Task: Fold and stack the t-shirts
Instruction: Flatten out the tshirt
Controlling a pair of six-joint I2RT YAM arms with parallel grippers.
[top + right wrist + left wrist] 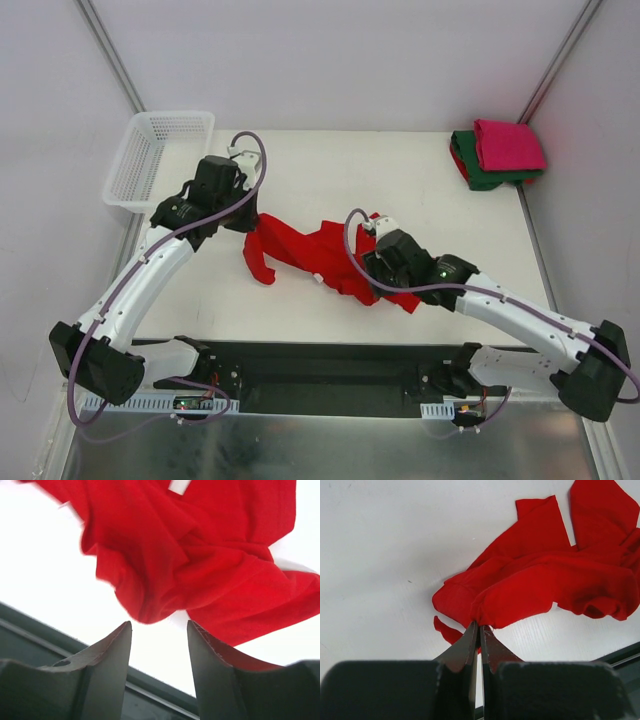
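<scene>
The bright red t-shirt (310, 250) lies crumpled in the middle of the table. My left gripper (248, 220) is at its left end, and in the left wrist view the left gripper (480, 626) is shut on a bunched edge of the red t-shirt (545, 580). My right gripper (372, 272) hovers at the shirt's near right part. It stands open (159, 625) with nothing between its fingers, and the red t-shirt (200, 555) sags just beyond the tips. A magenta-pink t-shirt (508, 145) lies folded on a folded dark green t-shirt (480, 172) at the far right corner.
A white mesh basket (160, 160) stands at the far left corner of the table. The black strip (330, 365) of the arm mounts runs along the near edge, close behind the right gripper. Metal frame posts rise at both far corners.
</scene>
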